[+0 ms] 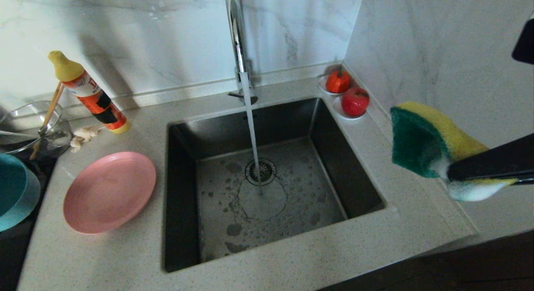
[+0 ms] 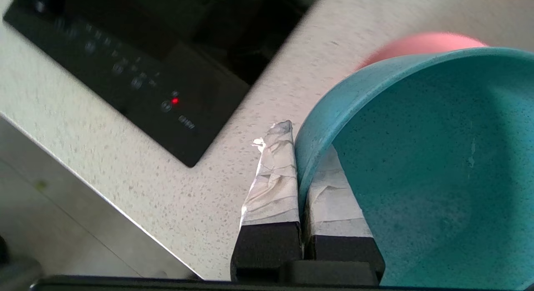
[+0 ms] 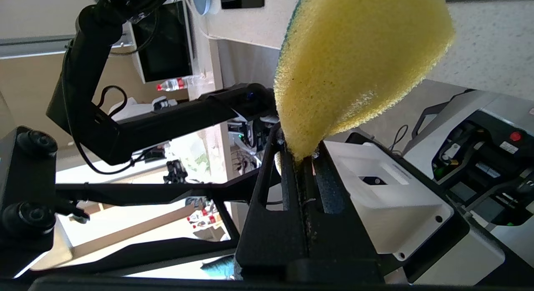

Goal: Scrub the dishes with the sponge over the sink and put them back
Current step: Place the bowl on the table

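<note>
While water runs into the sink (image 1: 267,191), the left gripper (image 2: 306,157) clamps the bowl's (image 2: 417,165) rim — the right gripper (image 3: 302,161) pinches the sponge (image 1: 421,140).

The head camera looks steeply down on the sink (image 1: 267,178) and counter (image 1: 125,257). The left wrist camera sits close above the bowl (image 2: 425,170), sharing plate (image 2: 417,44) and counter. The right wrist camera faces along the sponge (image 3: 358,61) into the room.
</note>
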Motion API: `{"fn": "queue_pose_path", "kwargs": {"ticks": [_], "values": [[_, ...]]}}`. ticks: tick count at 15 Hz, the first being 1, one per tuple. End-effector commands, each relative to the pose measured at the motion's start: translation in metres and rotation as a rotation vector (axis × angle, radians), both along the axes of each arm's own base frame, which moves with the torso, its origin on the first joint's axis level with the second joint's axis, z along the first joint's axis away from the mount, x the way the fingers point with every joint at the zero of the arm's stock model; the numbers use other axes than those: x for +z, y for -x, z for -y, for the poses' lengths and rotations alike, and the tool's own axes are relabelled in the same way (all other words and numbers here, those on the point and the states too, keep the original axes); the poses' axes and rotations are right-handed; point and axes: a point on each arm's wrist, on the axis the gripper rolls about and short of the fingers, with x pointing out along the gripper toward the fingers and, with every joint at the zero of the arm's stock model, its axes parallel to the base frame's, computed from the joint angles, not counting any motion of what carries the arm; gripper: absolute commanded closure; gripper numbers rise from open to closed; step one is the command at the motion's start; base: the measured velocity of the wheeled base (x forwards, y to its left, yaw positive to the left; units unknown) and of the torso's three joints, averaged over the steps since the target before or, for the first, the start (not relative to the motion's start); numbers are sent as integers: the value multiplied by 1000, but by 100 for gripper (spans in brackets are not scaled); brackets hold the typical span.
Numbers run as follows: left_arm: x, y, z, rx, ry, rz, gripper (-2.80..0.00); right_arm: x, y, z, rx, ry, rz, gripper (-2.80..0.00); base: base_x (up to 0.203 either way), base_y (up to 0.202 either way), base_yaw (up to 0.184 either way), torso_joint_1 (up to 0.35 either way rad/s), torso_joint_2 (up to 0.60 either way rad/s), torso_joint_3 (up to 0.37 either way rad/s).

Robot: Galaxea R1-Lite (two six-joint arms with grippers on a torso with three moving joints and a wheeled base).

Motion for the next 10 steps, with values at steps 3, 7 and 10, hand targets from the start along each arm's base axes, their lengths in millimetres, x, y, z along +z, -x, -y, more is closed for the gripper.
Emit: {"fn": "queue_pose_path", "kwargs": {"ticks": [3, 7, 10], "values": [[-13, -10, -41, 125, 129, -21, 0, -1, -2, -2, 0, 6, -12, 0, 0, 0, 0, 0, 0, 0], [-22, -15, -78, 178, 196, 25, 0, -3, -5, -2, -4, 14, -6, 0, 0, 0, 0, 0, 0, 0], [-30, -14, -98, 194, 253, 35, 0, -3, -7, -3, -8, 17, -7, 0, 0, 0, 0, 0, 0, 0]]}}
